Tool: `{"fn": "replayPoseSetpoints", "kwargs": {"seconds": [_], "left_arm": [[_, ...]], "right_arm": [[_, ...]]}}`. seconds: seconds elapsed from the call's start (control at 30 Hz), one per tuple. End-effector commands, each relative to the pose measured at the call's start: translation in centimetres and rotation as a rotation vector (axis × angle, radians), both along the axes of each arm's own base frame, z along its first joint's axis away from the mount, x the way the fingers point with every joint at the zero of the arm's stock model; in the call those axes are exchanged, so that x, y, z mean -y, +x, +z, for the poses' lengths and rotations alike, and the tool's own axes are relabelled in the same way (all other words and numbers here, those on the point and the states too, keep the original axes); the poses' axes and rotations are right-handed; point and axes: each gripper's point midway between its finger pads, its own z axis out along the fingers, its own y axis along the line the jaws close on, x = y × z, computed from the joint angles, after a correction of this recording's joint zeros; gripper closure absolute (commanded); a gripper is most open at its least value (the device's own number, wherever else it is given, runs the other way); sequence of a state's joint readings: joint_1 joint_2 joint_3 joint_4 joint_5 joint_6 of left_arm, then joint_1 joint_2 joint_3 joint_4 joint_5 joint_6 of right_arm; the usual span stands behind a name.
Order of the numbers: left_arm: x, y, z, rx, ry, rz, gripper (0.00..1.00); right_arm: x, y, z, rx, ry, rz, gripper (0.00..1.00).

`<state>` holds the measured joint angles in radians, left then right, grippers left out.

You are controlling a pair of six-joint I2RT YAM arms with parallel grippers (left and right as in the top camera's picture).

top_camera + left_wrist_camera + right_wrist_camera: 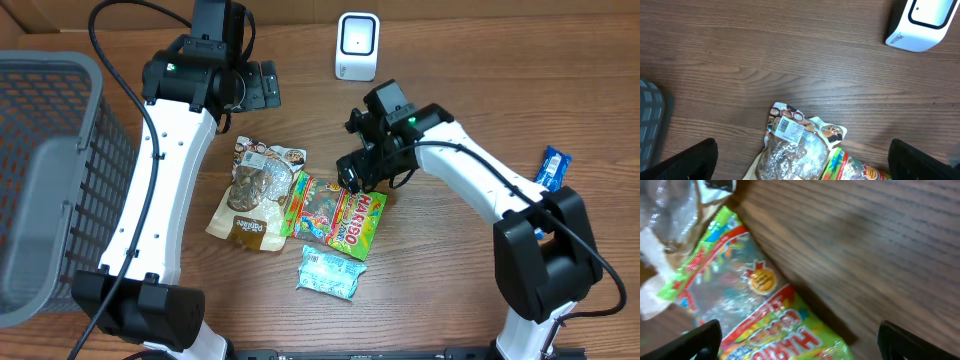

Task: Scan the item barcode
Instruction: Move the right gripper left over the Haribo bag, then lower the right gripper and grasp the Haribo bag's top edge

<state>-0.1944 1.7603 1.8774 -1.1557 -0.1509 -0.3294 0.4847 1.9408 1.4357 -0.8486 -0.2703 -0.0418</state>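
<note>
A brown snack bag (pixel 250 195) with a clear window lies flat mid-table; a white barcode label (pixel 790 129) shows near its top edge. Overlapping its right side is a green Haribo gummy bag (pixel 335 212). The white scanner (pixel 357 47) stands at the back. My left gripper (pixel 262 88) hovers open behind the brown bag (pixel 795 152), holding nothing. My right gripper (pixel 352 172) is open low over the Haribo bag's (pixel 765 315) upper right corner, fingers (pixel 695 341) either side of it, not closed on it.
A grey mesh basket (pixel 50 170) fills the left side. A light blue packet (pixel 330 272) lies in front of the Haribo bag. A blue wrapper (pixel 550 168) lies at the right edge beside the right arm. The scanner (pixel 920 22) shows at the left wrist view's top right.
</note>
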Motion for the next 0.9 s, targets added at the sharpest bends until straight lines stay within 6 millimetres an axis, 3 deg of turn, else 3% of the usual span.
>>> {"fn": "replayPoseSetpoints", "kwargs": {"seconds": [0.0,0.37,0.6,0.7,0.87], "left_arm": [[-0.3,0.0,1.2,0.03,0.011,-0.012,0.01],[-0.3,0.0,1.2,0.03,0.011,-0.012,0.0],[-0.3,0.0,1.2,0.03,0.011,-0.012,0.0],[-0.3,0.0,1.2,0.03,0.011,-0.012,0.0],[-0.3,0.0,1.2,0.03,0.011,-0.012,0.0]], "right_arm": [[0.8,0.0,-1.4,0.038,-0.043,0.055,0.0],[1.0,-2.2,-4.0,0.004,-0.021,0.128,0.0],[1.6,-3.8,-5.8,-0.035,-0.026,0.134,0.1],[1.6,-4.1,-6.0,-0.05,-0.022,0.114,0.22],[1.8,-4.3,-6.0,-0.063,-0.026,0.108,0.7]]}}
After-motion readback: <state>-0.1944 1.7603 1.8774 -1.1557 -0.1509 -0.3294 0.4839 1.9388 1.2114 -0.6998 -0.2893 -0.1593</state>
